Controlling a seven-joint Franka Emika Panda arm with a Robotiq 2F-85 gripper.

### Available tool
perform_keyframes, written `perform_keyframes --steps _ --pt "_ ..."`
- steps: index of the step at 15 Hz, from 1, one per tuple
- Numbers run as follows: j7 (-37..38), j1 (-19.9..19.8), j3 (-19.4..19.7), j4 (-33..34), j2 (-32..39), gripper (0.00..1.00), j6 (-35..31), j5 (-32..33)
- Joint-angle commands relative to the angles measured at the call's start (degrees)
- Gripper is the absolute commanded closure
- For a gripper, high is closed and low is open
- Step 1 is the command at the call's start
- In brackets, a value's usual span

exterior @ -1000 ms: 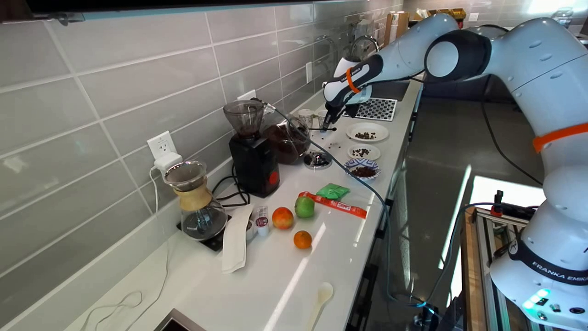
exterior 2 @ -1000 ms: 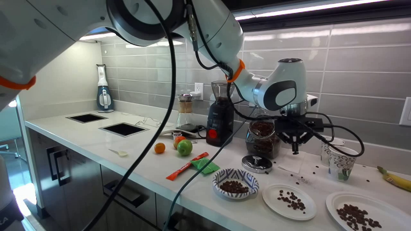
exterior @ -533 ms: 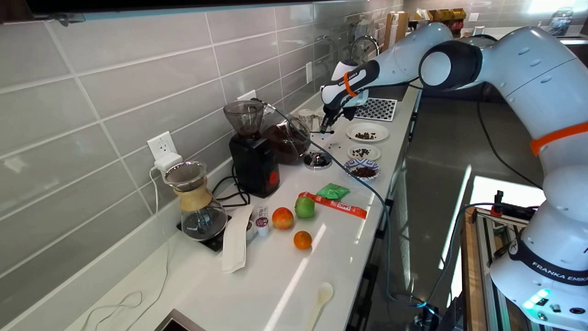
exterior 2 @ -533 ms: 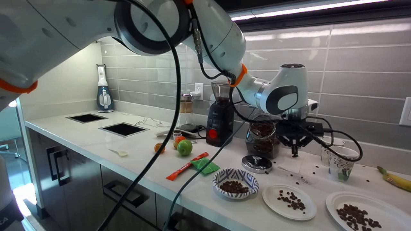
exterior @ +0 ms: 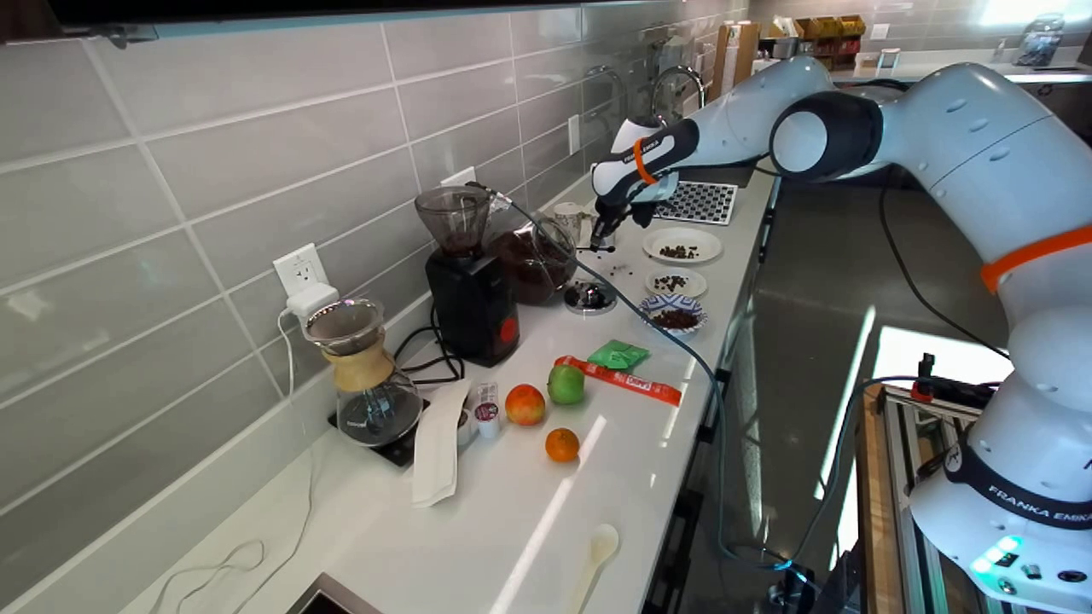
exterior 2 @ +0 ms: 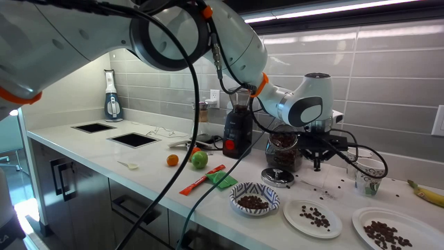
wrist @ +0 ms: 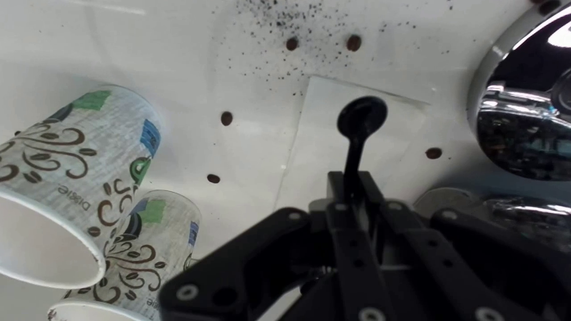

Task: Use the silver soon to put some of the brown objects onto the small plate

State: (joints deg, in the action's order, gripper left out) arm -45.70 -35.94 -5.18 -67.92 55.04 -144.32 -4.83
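Above a white paper sheet [wrist: 321,133] on the surface [wrist: 254,151], the pincer [wrist: 352,183] pinches the handle of a dark-looking spoon [wrist: 363,116]. The small round white plate [exterior 2: 297,223], with coffee beans [exterior 2: 323,221] on it, lies between the blue-and-white bowl [exterior 2: 255,187] and the larger white plate [exterior 2: 424,230], both of which also hold beans. Near the sheet stand 2 patterned paper cups [wrist: 102,133].

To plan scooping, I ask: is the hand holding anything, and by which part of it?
The hand holds a spoon by its handle, scoop end free.
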Motion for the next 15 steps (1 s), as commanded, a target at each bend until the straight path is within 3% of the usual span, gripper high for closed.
perform_keyframes --steps 1,15 --pt "0.6 -0.6 -1.0 3.1 2.4 0.98 0.3 -1.3" --pt "1.9 -1.2 -2.8 6.3 5.8 0.98 -0.5 -1.9"
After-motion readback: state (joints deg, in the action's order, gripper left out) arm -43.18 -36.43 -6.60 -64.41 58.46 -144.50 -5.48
